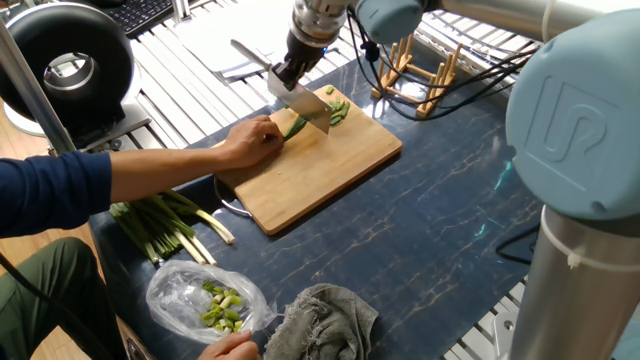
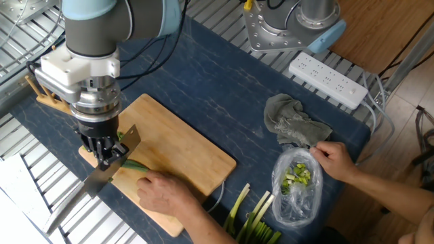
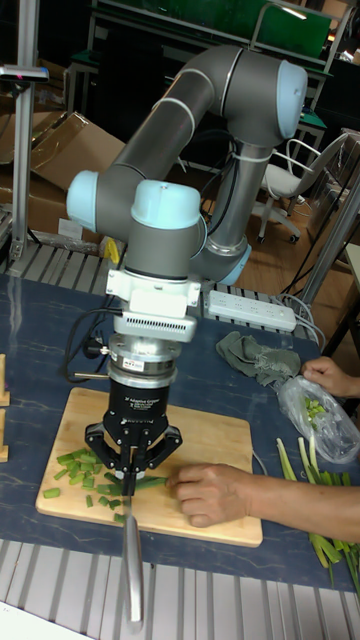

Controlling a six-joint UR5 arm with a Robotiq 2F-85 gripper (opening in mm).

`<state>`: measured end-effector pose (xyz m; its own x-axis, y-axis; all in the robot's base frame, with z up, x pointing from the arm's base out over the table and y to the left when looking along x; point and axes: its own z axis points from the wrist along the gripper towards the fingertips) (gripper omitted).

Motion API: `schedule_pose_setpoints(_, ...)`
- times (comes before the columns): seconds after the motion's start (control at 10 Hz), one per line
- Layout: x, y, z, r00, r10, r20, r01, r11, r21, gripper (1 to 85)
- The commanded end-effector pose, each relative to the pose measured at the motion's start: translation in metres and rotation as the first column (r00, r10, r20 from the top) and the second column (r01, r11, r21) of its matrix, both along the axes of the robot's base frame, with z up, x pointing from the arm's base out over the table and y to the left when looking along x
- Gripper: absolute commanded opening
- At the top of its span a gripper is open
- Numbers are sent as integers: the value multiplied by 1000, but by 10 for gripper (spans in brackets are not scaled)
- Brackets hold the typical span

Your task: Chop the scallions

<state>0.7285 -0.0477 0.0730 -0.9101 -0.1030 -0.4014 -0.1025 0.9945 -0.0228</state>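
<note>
My gripper (image 2: 104, 153) is shut on the blade of a kitchen knife (image 2: 98, 179). The blade crosses the scallions (image 2: 133, 165), slender green stalks lying on the wooden cutting board (image 2: 183, 146). A person's hand (image 2: 160, 191) pins the stalks right beside the blade. Short cut green bits (image 3: 78, 468) lie on the board on the far side of the blade from the hand. In one fixed view the gripper (image 1: 288, 74) holds the knife (image 1: 306, 108) over the scallions (image 1: 297, 125), with bits (image 1: 339, 108) beyond the blade. In the tall fixed view the gripper (image 3: 131, 470) hides the cut point.
A thicker bundle of stalks with white bases (image 1: 165, 225) lies off the board. A second hand holds a clear bag of pale chunks (image 2: 298, 179). There is also a grey cloth (image 2: 291, 122), a wooden rack (image 1: 415, 70), a power strip (image 2: 329, 81) and the arm's base (image 1: 585, 250).
</note>
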Motion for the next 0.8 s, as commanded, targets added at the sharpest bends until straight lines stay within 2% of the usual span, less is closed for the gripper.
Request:
schedule_pose_setpoints(0.0,5,-15,2,1000,10,22,-9,998,-54,13)
schedule_pose_setpoints(0.1,1,-10,2,1000,-18,19,19,998,-58,13)
schedule_pose_setpoints(0.3,3,-4,5,998,-65,25,67,992,-103,13)
schedule_pose_setpoints(0.4,5,2,8,996,-85,28,88,990,-111,13)
schedule_pose_setpoints(0.6,-1,6,19,996,-84,12,84,984,-154,13)
schedule_pose_setpoints(0.7,-5,3,32,999,-48,7,48,981,-185,13)
